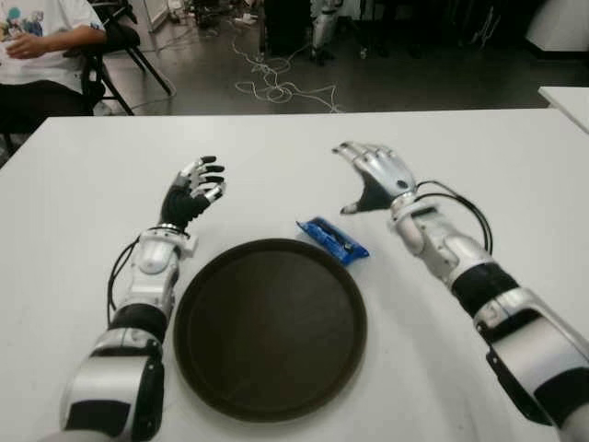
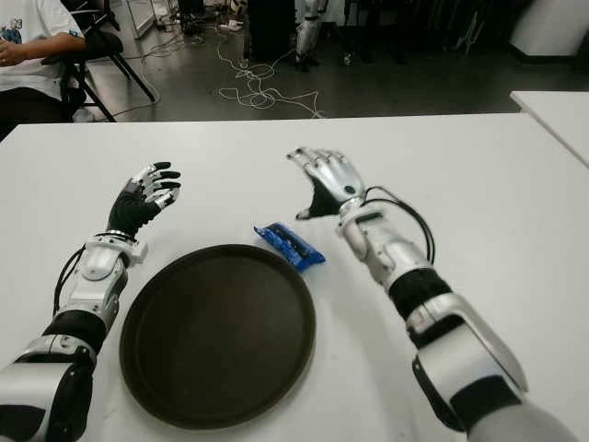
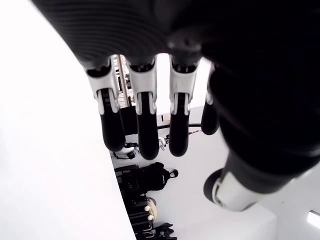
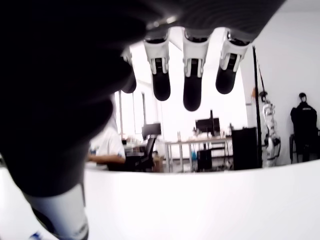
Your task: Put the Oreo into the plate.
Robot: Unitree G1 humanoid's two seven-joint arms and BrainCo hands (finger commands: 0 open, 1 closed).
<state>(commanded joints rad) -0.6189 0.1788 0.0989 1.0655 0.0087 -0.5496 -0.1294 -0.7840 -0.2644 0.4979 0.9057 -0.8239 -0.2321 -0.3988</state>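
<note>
A blue Oreo packet (image 1: 332,239) lies on the white table (image 1: 276,157), just past the far right rim of the round dark brown plate (image 1: 270,327). My right hand (image 1: 368,175) is raised above the table, beyond and to the right of the packet, fingers spread and holding nothing. My left hand (image 1: 195,191) is up at the plate's far left side, fingers loosely extended and empty. Each wrist view shows only that hand's own fingertips (image 4: 192,92) with nothing between them.
A seated person (image 1: 41,51) in a white shirt is at the far left behind the table. Cables (image 1: 276,87) lie on the dark floor beyond. A second white table's corner (image 1: 566,101) shows at the far right.
</note>
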